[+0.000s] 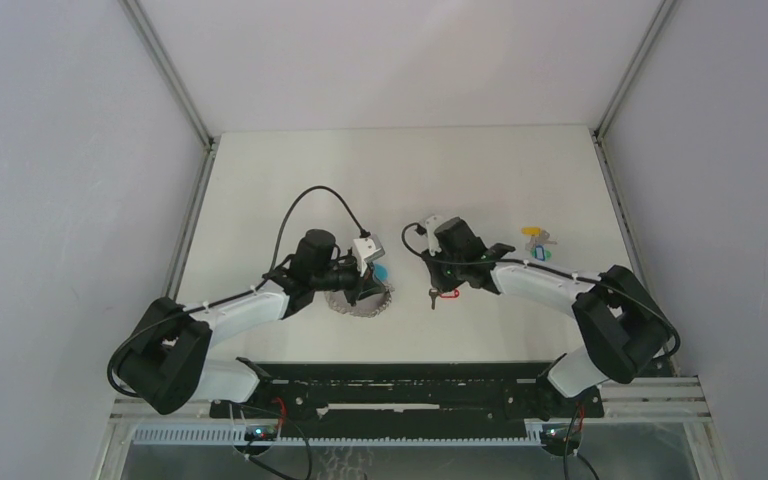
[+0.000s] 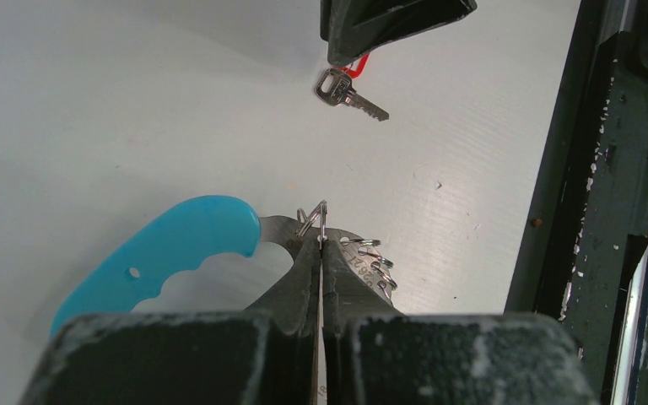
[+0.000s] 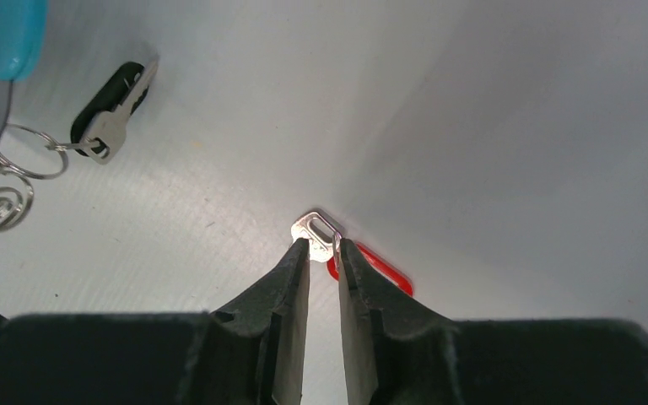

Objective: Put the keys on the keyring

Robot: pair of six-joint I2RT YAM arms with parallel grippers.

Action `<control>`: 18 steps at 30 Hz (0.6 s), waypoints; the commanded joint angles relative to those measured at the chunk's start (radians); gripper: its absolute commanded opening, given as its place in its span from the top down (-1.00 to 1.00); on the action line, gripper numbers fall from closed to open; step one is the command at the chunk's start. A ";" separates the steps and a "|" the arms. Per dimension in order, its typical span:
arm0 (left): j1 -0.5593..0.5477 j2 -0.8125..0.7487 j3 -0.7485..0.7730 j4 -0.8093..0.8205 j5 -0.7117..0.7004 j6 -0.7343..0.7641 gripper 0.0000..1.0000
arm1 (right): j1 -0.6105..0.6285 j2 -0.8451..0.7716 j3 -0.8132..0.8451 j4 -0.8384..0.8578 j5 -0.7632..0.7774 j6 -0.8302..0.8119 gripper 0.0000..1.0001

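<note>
The keyring [image 2: 350, 253] is a curved metal band with small split rings and a blue plastic segment [image 2: 160, 253]. My left gripper [image 2: 321, 245] is shut on its band, low over the table. In the top view the keyring [image 1: 360, 303] lies just left of centre. A silver key with a red tag [image 3: 316, 229] sits between the tips of my right gripper [image 3: 321, 245], which is slightly open at its head. That red-tagged key [image 2: 350, 93] lies on the table a short way from the keyring. Yellow and teal keys [image 1: 538, 245] lie on the table at the right.
A key with a black tag [image 3: 110, 114] hangs from a split ring [image 3: 34, 152] of the keyring. The arms' black base rail [image 1: 400, 385] runs along the near table edge. Grey walls enclose the white table [image 1: 400, 180].
</note>
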 commanded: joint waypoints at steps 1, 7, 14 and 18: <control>-0.001 -0.005 0.045 0.038 0.026 -0.002 1.00 | -0.004 0.033 0.118 -0.175 -0.014 0.016 0.62; -0.001 -0.009 0.045 0.036 0.026 -0.002 0.99 | 0.000 0.099 0.223 -0.309 -0.018 0.016 0.62; -0.002 -0.009 0.046 0.035 0.026 -0.002 0.99 | 0.004 0.165 0.290 -0.389 0.007 0.010 0.63; -0.001 -0.009 0.046 0.036 0.028 -0.001 1.00 | 0.009 0.190 0.306 -0.402 0.018 0.007 0.64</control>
